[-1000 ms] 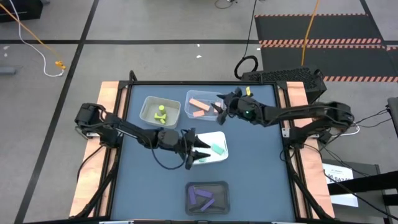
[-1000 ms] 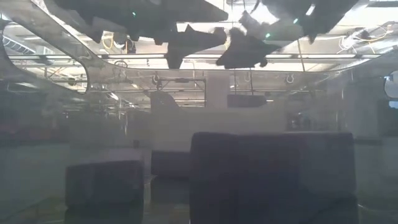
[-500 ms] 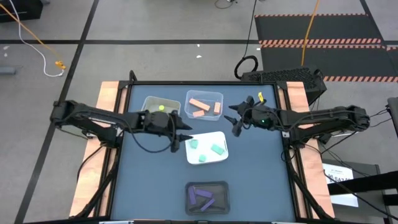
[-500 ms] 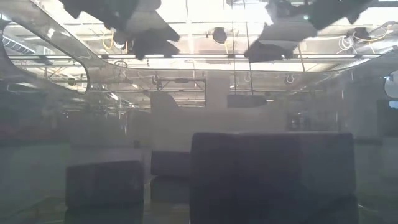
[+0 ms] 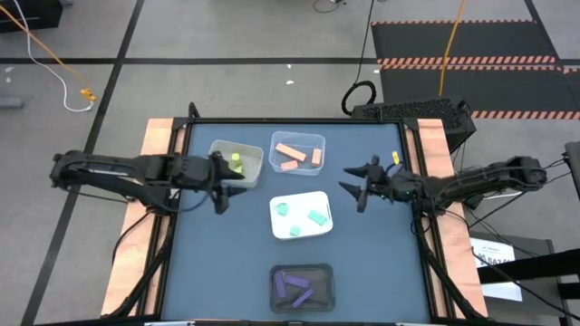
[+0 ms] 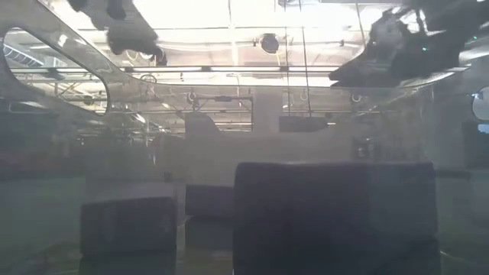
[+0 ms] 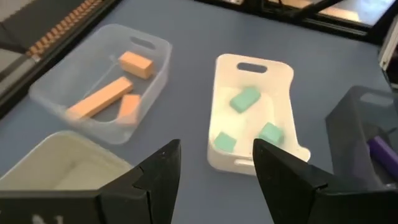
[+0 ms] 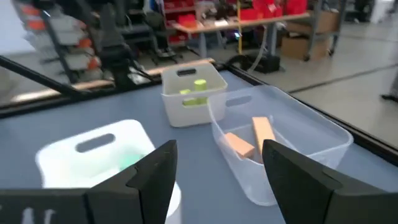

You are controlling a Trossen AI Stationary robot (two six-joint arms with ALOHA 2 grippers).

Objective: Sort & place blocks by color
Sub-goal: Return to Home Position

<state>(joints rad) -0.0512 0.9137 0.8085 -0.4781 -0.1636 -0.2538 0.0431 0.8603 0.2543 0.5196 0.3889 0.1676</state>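
In the high view, four trays hold the blocks. Yellow-green blocks [image 5: 236,163] lie in a pale tray, peach-orange bars [image 5: 294,154] in a clear tray, mint-teal blocks [image 5: 299,217] in a white tray, and purple bars [image 5: 294,286] in a dark tray. My left gripper [image 5: 228,193] is open and empty, hovering beside the pale tray's near edge. My right gripper [image 5: 353,187] is open and empty over bare table, right of the white tray. The left wrist view shows my left gripper [image 7: 216,180] short of the peach-orange bars [image 7: 102,99] and mint-teal blocks [image 7: 245,99]. The right wrist view shows my right gripper [image 8: 219,180] well short of the yellow-green blocks [image 8: 196,87].
The dark blue table top [image 5: 381,263] has free room at its right and at its near left corner. The dark tray [image 6: 336,214] stands close before the low camera and blocks much of that view. Wooden strips [image 5: 159,145] run along the table's left and right sides.
My left gripper has drawn back from over the white tray toward the table's left and far side, ending by the pale tray. My right gripper has pulled away from the clear tray toward the right and near side. Both stay open. The mint-teal blocks in the white tray are now uncovered.
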